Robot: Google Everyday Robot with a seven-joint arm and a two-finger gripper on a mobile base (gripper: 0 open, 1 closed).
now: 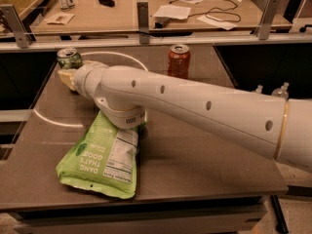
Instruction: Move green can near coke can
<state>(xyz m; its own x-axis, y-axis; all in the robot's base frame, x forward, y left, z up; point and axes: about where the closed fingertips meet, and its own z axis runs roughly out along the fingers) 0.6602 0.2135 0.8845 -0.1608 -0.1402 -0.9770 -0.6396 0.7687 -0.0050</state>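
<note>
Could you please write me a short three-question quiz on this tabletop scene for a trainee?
1. True or false: the green can touches the coke can.
2. Which lies nearest the front edge of the table? A) green can B) coke can C) green snack bag
3. Fill in: the gripper sits close beside the ____ can.
Key: 1 false, they stand well apart at the back. 2 C. 3 green.

This looks like a robotics lab: a white robot arm [195, 106] reaches over a dark grey table [195, 165], its gripper [66, 77] at the far-left edge, before a tan wooden desk [112, 16] strewn with white papers [171, 11] and a black cable [219, 6].
</note>
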